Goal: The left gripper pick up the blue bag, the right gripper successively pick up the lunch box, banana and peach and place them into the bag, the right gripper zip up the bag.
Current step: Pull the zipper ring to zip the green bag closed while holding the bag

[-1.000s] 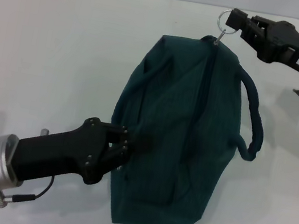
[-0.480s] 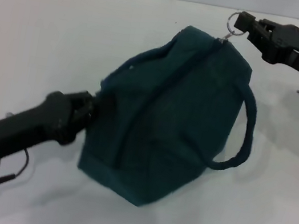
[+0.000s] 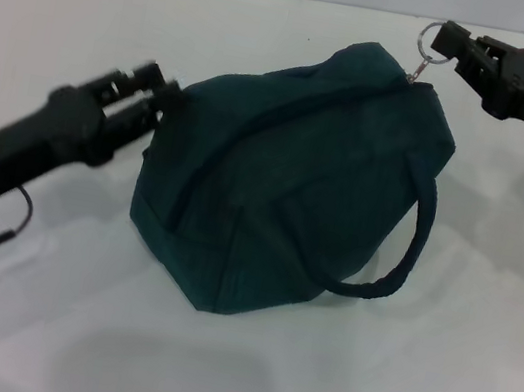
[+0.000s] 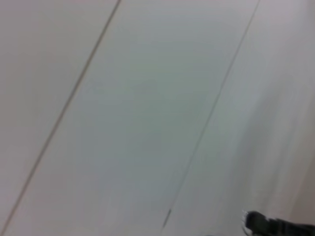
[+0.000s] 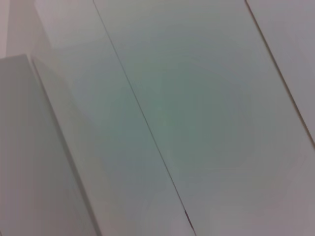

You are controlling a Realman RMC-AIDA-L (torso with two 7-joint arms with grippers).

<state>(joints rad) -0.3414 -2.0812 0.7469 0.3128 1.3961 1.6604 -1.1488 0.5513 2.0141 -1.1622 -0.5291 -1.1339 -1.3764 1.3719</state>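
One blue bag (image 3: 283, 190) sat on the white bench (image 3: 211, 370), zipped up. Two grippers were there, 1 each side. The bag's long way ran from near-left to far-right, w/ the zip line along the top. One loop handle (image 3: 404, 252) hung down on its right side. One ring zip pull (image 3: 431, 38) stuck up at the far-right end.

The right gripper (image 3: 453, 45) was at that end, w/ its fingers clamped on the ring. The left gripper (image 3: 153, 96) was at the bag's left end, just beside the cloth or touching it. Its fingers looked a bit apart, but blurry, so I couldn't tell for sure.

Both wrist views showed only pale flat panels w/ thin lines, plus a dark bit of gripper in the left one's corner.
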